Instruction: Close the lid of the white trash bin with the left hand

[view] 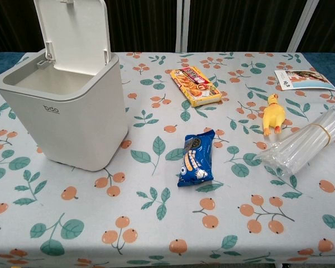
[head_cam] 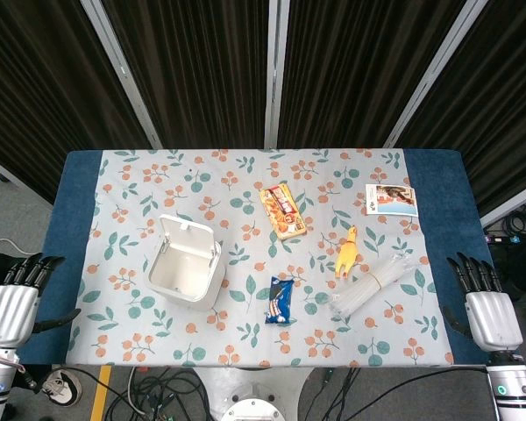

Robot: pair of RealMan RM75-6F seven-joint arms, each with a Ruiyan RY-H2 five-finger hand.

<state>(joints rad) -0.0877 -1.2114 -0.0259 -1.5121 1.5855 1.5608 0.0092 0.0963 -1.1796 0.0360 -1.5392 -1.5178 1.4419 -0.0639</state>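
Observation:
The white trash bin [head_cam: 186, 274] stands on the left half of the table, its lid [head_cam: 186, 234] swung up and standing open at the far side. In the chest view the bin [view: 72, 120] fills the left, with the raised lid [view: 73, 32] behind its empty opening. My left hand [head_cam: 16, 303] hangs off the table's left edge, well left of the bin, fingers apart and holding nothing. My right hand [head_cam: 488, 307] rests beyond the right edge, also empty with fingers spread. Neither hand shows in the chest view.
On the floral cloth [head_cam: 158, 175] lie a blue snack packet [head_cam: 279, 301], an orange snack box [head_cam: 282, 211], a yellow rubber chicken [head_cam: 347, 252], a clear bundle of straws [head_cam: 373, 286] and a printed card [head_cam: 391, 200]. Cables run on the floor below.

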